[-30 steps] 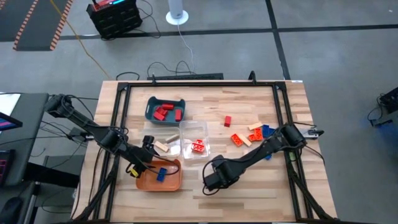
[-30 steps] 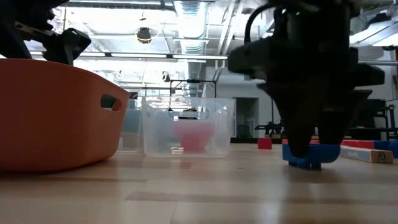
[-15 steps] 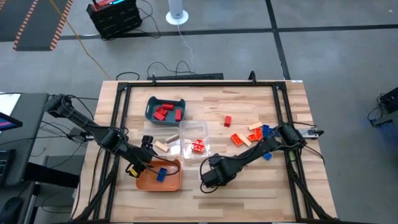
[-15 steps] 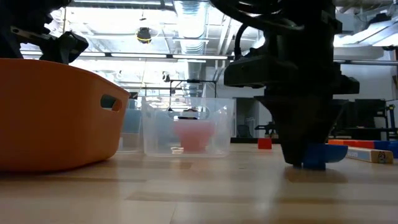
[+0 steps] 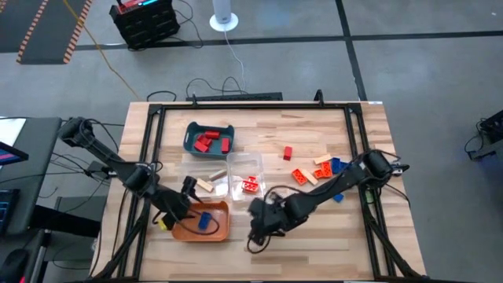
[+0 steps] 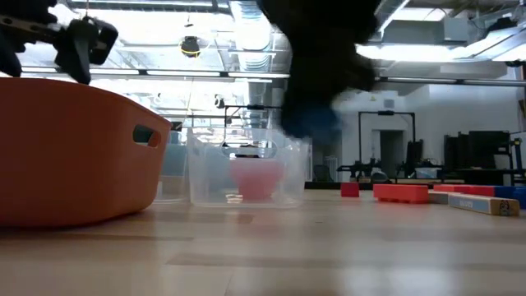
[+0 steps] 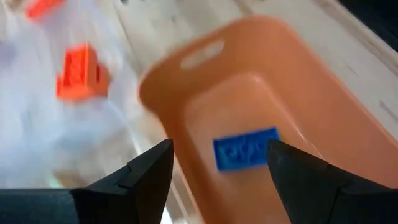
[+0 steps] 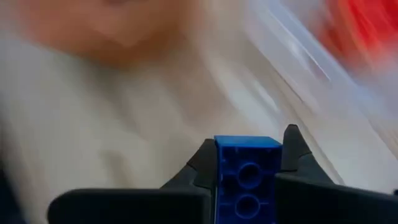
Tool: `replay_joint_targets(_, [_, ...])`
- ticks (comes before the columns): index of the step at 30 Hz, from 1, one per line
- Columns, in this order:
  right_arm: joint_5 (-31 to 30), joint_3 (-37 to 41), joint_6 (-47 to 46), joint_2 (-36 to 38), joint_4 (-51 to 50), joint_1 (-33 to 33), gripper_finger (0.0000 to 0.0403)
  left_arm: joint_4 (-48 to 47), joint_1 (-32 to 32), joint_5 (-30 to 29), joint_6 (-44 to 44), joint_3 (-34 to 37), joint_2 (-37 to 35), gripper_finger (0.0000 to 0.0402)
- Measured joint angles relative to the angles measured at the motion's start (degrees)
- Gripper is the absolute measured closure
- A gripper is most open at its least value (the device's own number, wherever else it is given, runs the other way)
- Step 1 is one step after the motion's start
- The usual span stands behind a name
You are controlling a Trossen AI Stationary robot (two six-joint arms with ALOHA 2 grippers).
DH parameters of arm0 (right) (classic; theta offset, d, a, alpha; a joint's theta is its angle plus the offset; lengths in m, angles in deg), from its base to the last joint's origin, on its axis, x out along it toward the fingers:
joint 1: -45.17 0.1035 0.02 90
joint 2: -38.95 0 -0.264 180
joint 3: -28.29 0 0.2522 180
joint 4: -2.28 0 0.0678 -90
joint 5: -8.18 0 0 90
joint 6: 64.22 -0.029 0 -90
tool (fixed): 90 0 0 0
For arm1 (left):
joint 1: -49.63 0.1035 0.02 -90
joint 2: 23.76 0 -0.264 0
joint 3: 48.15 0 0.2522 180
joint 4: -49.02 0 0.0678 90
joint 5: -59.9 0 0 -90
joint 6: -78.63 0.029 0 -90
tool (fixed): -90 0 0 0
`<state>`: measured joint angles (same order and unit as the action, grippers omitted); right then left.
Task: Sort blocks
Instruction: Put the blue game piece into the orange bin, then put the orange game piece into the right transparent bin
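My right gripper [image 5: 259, 222] hangs above the table just right of the orange tray [image 5: 222, 229], shut on a blue block [image 8: 247, 174]. In the low view it shows as a dark blur with the blue block [image 6: 312, 123] well above the tabletop. My left gripper [image 5: 182, 211] stands open over the orange tray [image 7: 298, 81], its fingers either side of, and above, a second blue block [image 7: 245, 149] that lies flat on the tray floor. More red, orange, blue and tan blocks [image 5: 316, 170] lie loose on the table's right half. My right gripper pinches the blue block's two opposite sides [image 8: 221, 168] between its two fingers, with the hollow underside toward the wrist camera. The block is lifted clear of the table.
A teal tray [image 5: 191, 129] with red blocks stands at the far left. A clear tray [image 5: 236, 162] with orange blocks [image 5: 250, 185] and another holding tan blocks [image 5: 206, 185] stand between it and the orange tray. Bare wood lies along the near edge.
My right gripper has shut on the blue block, lifted it off the table and carried it up and toward the table's left, nearer the orange tray. My left gripper has shifted slightly toward the near edge over the orange tray, staying open.
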<state>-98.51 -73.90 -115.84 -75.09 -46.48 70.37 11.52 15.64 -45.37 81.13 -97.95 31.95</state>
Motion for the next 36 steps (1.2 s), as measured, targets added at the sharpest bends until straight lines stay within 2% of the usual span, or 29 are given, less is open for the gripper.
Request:
replay_joint_targets(4, [0.1,0.0,17.3,0.5,19.5,-1.3,0.0352,4.3,-0.5,-5.4,4.4,2.0,0.0,0.0152])
replay_joint_targets(7, [1.0,-0.1,24.9,-1.0,29.3,-3.6,0.0352,3.8,-0.2,-9.8,5.4,2.6,0.0,0.0152])
replay_joint_targets(9, [2.2,0.0,29.8,-1.9,32.4,-4.7,0.0352,4.0,-0.1,-10.8,5.5,2.6,0.0,0.0152])
replay_joint_targets(11, [4.2,-0.1,31.8,-4.0,37.4,-6.3,0.0351,3.8,-0.2,-10.8,5.7,2.6,-1.0,0.0152])
replay_joint_targets(16, [8.7,-0.1,32.4,-6.4,39.3,-8.3,0.0345,2.4,-0.1,-12.0,5.5,2.6,-4.6,0.0152])
replay_joint_targets(19, [11.1,0.0,33.0,-6.6,40.6,-8.6,0.0318,1.8,0.2,-12.3,5.3,2.6,-7.3,0.0152])
replay_joint_targets(22, [11.3,-0.2,34.0,-6.2,41.7,-8.5,0.0272,1.6,0.3,-12.7,5.2,2.6,-9.4,0.0152])
replay_joint_targets(28, [11.6,-0.1,33.8,-5.7,38.8,-8.8,0.0178,1.8,0.7,-12.8,6.1,2.6,-11.1,0.0152])
replay_joint_targets(31, [11.0,-0.1,31.9,-2.8,29.1,-9.2,0.0159,1.7,1.3,-12.8,6.5,2.6,-11.1,0.0152])
replay_joint_targets(33, [7.1,-0.1,29.4,0.4,19.2,-9.1,0.0156,1.6,1.6,-12.8,6.5,2.6,-11.1,0.0152])
replay_joint_targets(36, [-2.9,-0.2,24.2,3.7,3.0,-8.0,0.0158,1.6,2.1,-12.8,7.4,2.6,-11.1,0.0152])
